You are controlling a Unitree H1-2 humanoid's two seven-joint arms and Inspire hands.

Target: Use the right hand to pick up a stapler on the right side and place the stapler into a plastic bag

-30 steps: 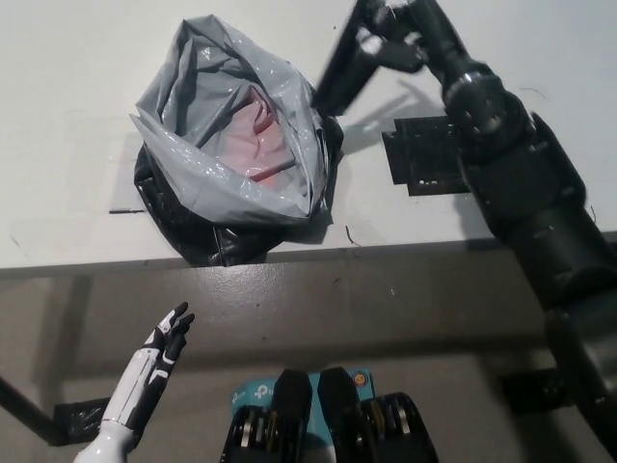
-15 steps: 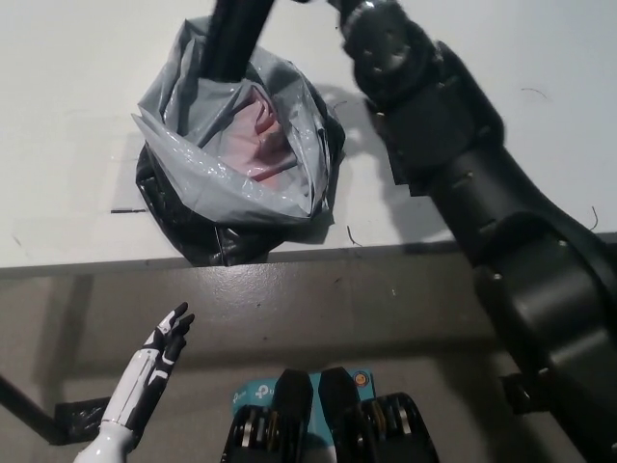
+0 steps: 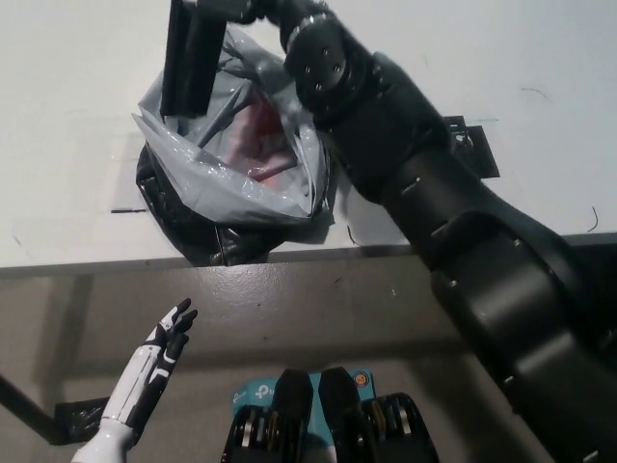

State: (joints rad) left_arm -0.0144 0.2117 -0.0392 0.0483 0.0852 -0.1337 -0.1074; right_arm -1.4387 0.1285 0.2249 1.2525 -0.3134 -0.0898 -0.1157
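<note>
White counter [image 3: 67, 87] carries a grey plastic bag [image 3: 207, 178], mouth gaping upward. The right hand [image 3: 253, 10], mostly cut off at the top edge, grips a black stapler [image 3: 196, 63]. It hangs below the hand, long axis near upright, lower end at the bag's far-left rim. The opening lies just robot-ward of the hand, so a short inward shift likely precedes release. The left hand [image 3: 162, 349] rests low, fingers spread.

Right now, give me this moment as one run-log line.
phase: placing | right hand: shut on long black stapler, over open grey plastic bag | stapler: not released | left hand: white, open, idle lower left
</note>
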